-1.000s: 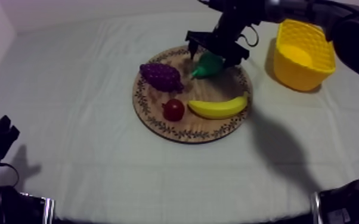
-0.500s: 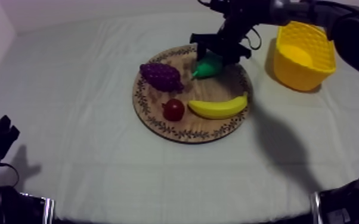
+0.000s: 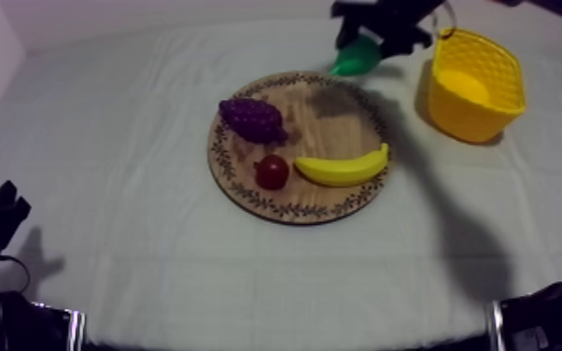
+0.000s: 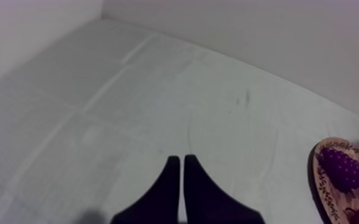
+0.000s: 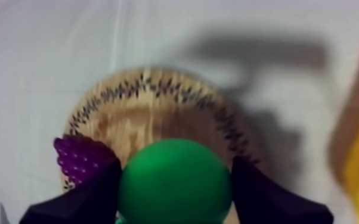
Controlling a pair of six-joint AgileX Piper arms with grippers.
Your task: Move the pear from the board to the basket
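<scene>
My right gripper (image 3: 372, 39) clamped on the pear (image 3: 358, 56), pear in the air past the board's (image 3: 333, 119) far rim, near the yellow basket (image 3: 476, 121), grapes (image 3: 252, 119), banana (image 3: 343, 169) and small red fruit (image 3: 272, 172) on the board, my left gripper (image 4: 182, 161) over bare cloth, fingers together.

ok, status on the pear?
Right gripper shut on pear, aloft beyond the wooden board, short of the yellow basket. Left gripper shut, over bare cloth. Nothing seen between pear and basket.
</scene>
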